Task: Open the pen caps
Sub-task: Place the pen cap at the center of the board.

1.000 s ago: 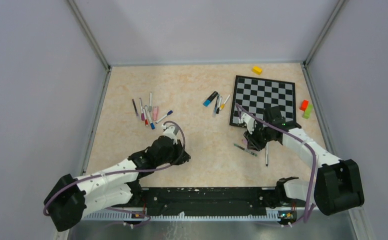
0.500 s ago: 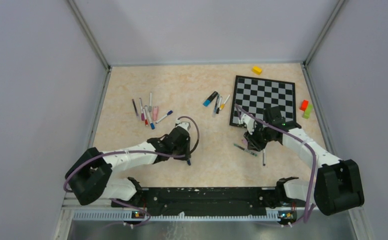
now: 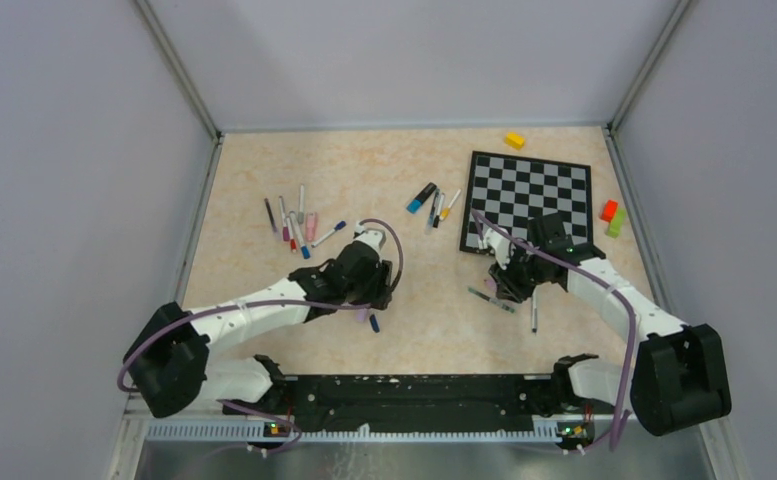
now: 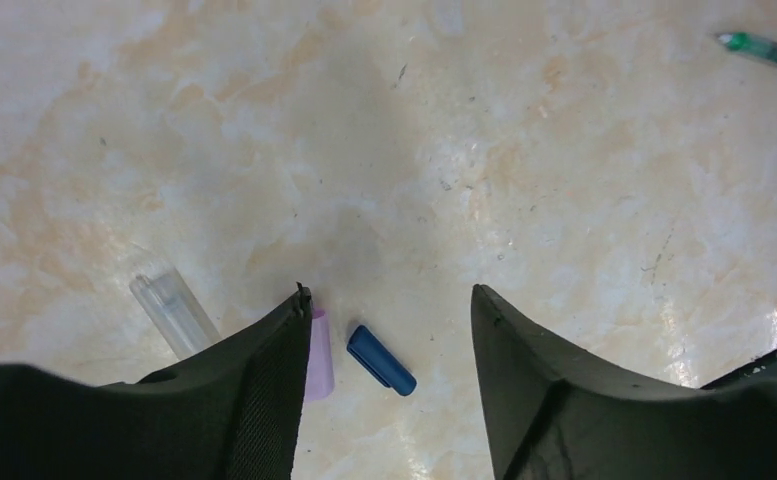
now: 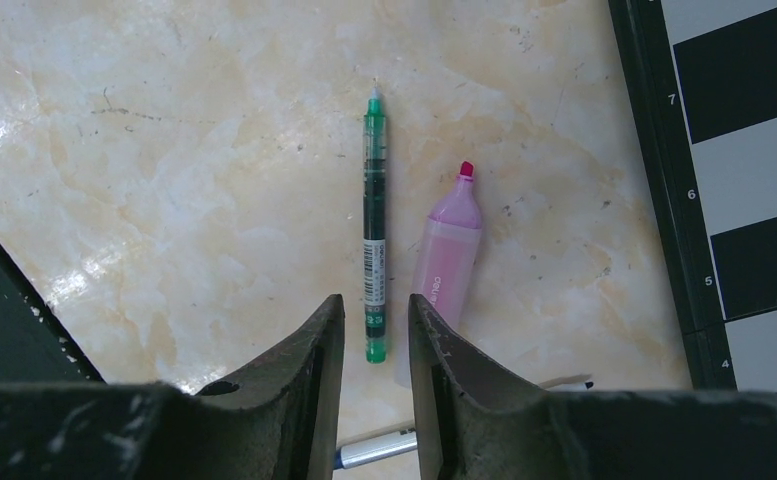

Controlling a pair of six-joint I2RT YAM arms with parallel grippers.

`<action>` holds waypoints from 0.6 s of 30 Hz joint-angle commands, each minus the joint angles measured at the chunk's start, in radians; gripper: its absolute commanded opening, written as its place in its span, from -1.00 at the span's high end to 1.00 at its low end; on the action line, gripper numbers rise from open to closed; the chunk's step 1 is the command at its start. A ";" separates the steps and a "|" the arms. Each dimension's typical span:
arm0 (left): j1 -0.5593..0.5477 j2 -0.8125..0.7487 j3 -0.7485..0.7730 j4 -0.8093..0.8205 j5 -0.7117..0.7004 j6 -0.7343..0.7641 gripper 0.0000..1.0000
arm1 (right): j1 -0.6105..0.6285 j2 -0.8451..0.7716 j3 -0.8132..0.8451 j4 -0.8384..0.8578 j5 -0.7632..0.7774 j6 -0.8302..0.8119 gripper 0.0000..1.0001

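Observation:
My left gripper (image 4: 389,290) stands open just above the table. A navy pen cap (image 4: 381,359) lies loose on the tabletop between its fingers, a lilac cap (image 4: 318,345) lies against the left finger, and a clear cap (image 4: 172,313) is further left. From above, the navy cap (image 3: 374,322) shows just near of the left gripper (image 3: 374,300). My right gripper (image 5: 376,300) hovers beside the chessboard, jaws slightly open and empty above a thin white pen (image 5: 374,450). That pen (image 3: 534,312) sticks out toward the near edge with its tip bare.
An uncapped green pen (image 5: 374,230) and a pink highlighter (image 5: 446,245) lie under the right gripper, beside the chessboard (image 3: 529,200). Several pens (image 3: 299,225) lie at the left, more markers (image 3: 432,205) mid-table. A yellow block (image 3: 514,140) and red and green blocks (image 3: 612,215) sit far right.
The left arm swung right and away from the near edge, its jaws opened, and the navy cap now lies on the table. The right gripper and the pen beneath it barely shifted.

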 commanded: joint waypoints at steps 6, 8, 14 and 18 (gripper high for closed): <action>0.069 -0.102 0.018 0.371 0.022 0.275 -0.97 | -0.011 -0.058 0.043 -0.002 0.003 -0.012 0.38; 0.122 -0.051 0.057 0.431 0.096 0.323 -0.97 | -0.014 -0.063 0.042 0.000 0.005 -0.012 0.37; 0.253 0.233 0.340 0.352 0.337 0.461 -0.97 | -0.023 -0.075 0.036 0.001 0.012 -0.015 0.36; 0.276 0.438 0.566 0.222 0.353 0.578 -0.97 | -0.026 -0.076 0.035 0.001 0.020 -0.018 0.36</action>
